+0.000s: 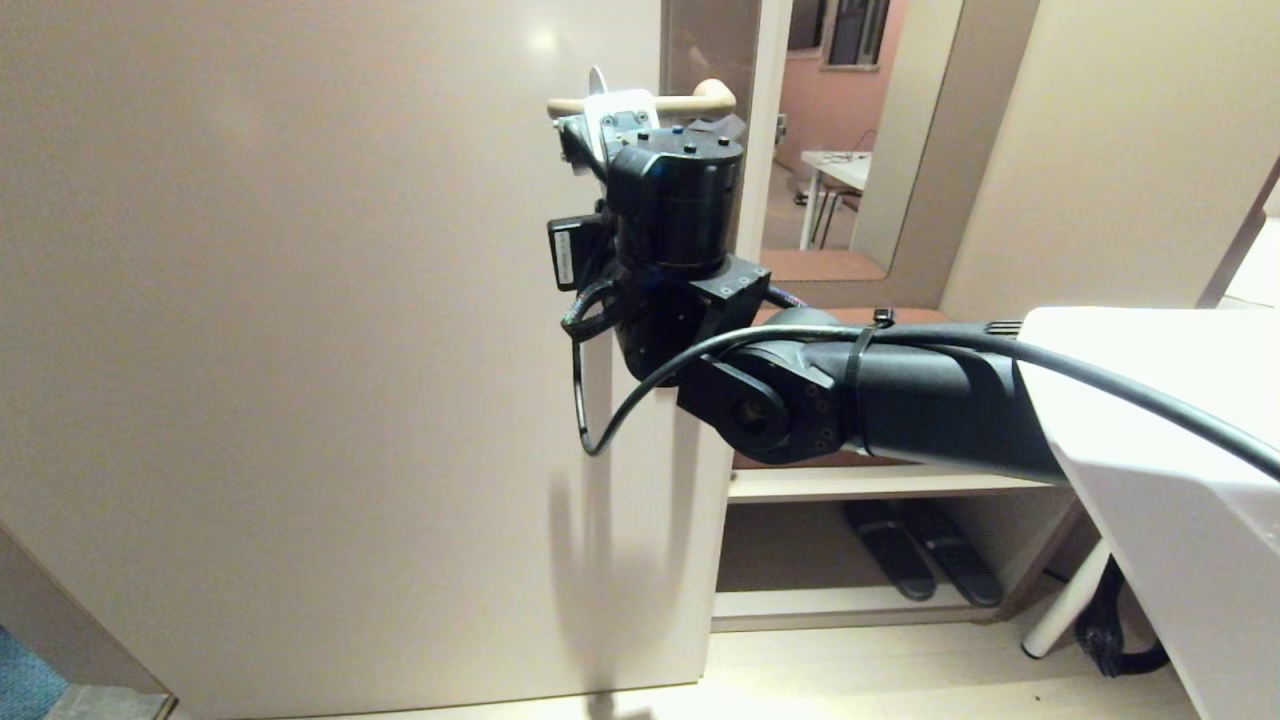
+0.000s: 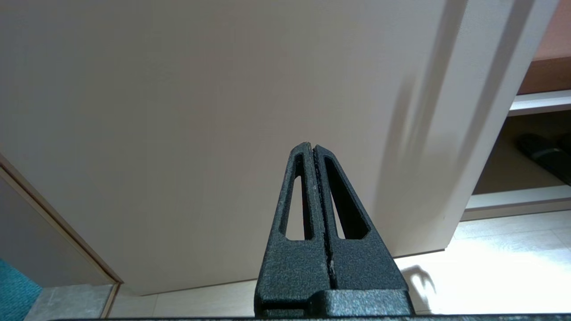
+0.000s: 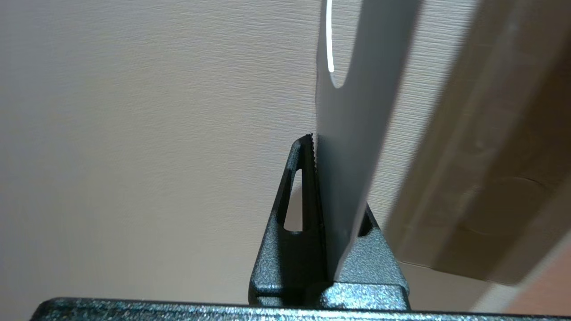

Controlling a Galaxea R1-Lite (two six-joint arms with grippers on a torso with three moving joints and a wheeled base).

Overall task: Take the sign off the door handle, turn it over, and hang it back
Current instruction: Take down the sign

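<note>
The sign (image 3: 352,133) is a blue-grey card seen edge-on in the right wrist view, with part of its round hole at the top. My right gripper (image 3: 317,140) is shut on the card's lower part, close to the beige door (image 1: 300,300). In the head view my right wrist (image 1: 675,190) reaches up just under the door handle (image 1: 690,101). A thin sliver of the sign (image 1: 598,80) sticks up above the bar near its free end. Whether the bar passes through the hole I cannot tell. My left gripper (image 2: 313,147) is shut and empty, low by the door's bottom.
The tall brownish handle plate (image 3: 490,178) lies just beside the card. Right of the door edge is a low shelf (image 1: 880,485) with dark slippers (image 1: 920,550) under it. A white table (image 1: 1180,440) stands at the near right. A far room shows through the opening.
</note>
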